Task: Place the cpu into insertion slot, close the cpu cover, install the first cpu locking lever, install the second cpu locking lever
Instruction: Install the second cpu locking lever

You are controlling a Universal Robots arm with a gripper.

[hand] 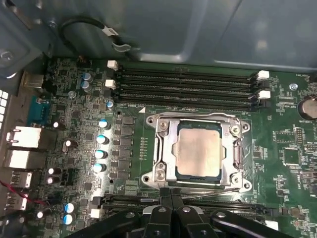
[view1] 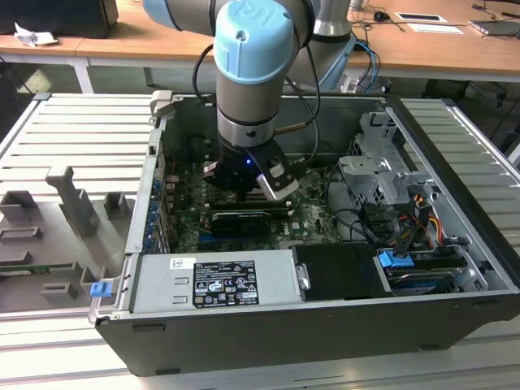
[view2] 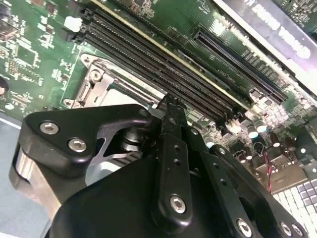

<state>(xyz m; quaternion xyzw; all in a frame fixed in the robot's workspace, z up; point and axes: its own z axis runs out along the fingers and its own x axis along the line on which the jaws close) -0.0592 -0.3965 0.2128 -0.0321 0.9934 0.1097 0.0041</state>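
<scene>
In the first wrist view the cpu [hand: 199, 148], a pale silvery square, lies in the insertion slot [hand: 198, 176] on the green board. The cpu cover [hand: 166, 148] is down flat around it, framing the chip. A thin metal lever rod [hand: 208, 184] runs along the socket edge closest to my gripper. My gripper [hand: 171, 192] is shut with its black fingers pressed together, and the tips sit at that edge of the socket. In the second wrist view the gripper [view2: 171, 101] points at the socket's metal frame [view2: 99, 84]. In the exterior view my gripper [view1: 244, 185] reaches down inside the computer case.
Black memory slots [hand: 188, 84] run along the far side of the socket. A long black card [view1: 244, 221] lies just in front of the gripper. The grey power supply [view1: 215, 280], a drive cage [view1: 382, 171], cables [view1: 406, 215] and the case walls crowd the arm.
</scene>
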